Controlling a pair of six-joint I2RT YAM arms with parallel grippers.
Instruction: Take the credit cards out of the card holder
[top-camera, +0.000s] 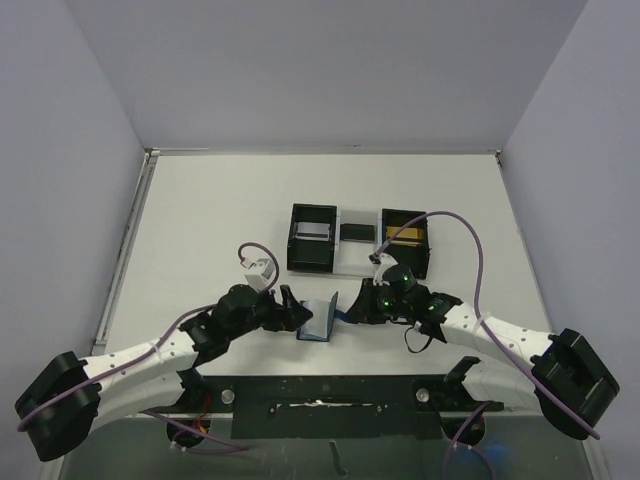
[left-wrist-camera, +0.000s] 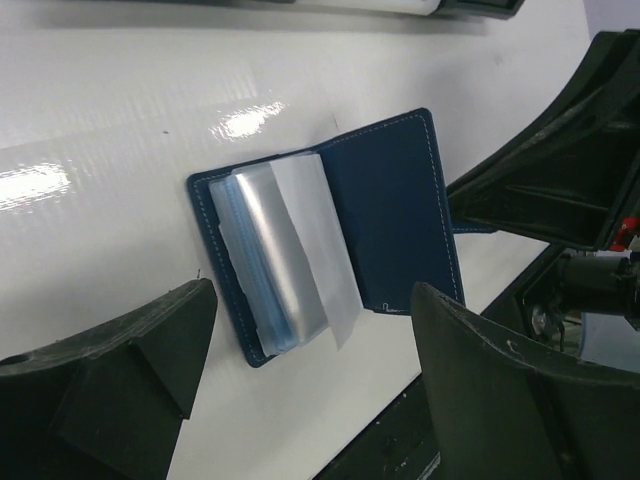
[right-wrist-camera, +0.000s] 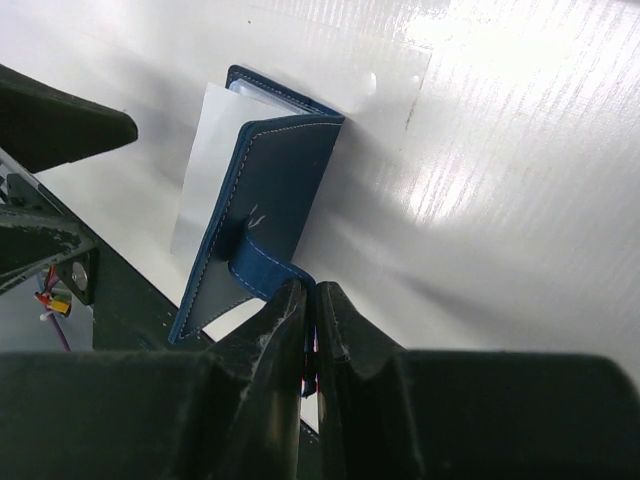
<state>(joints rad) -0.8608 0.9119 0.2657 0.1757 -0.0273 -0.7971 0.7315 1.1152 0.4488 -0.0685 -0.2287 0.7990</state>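
- Two hands flank the card holder (top-camera: 320, 318), which sits on the white tabletop (top-camera: 200, 230) near the front edge, at 6 o'clock from a pair of black boxes (top-camera: 313, 240).
- Seen from above, the left hand (top-camera: 292, 306) is at 9 o'clock of the card holder and the right hand (top-camera: 358, 305) at 3 o'clock, both close to it.
- The card holder is dark blue and lies partly open. One cover is flat on the tabletop and the other is raised at an angle.
- The right wrist view shows the right hand (right-wrist-camera: 312, 300) with its fingers pressed together on the snap tab (right-wrist-camera: 262, 265), pinching it at the outer edge of the raised cover.
- The left wrist view shows the left hand (left-wrist-camera: 315, 310) spread wide and holding nothing. One finger is at 7 o'clock of the card holder (left-wrist-camera: 395, 200) and the other at 4 o'clock, both clear of it.
- Inside the open holder, a silver-grey card (left-wrist-camera: 275, 250) shows in the pocket stack, partly covered by a loose clear sleeve (left-wrist-camera: 320, 240).
- A white tray (top-camera: 355, 255) joins the black boxes. Something silver-grey lies in the left box, something gold (top-camera: 405, 237) in the right one, and a dark rectangle (top-camera: 355, 232) on the tray between them.
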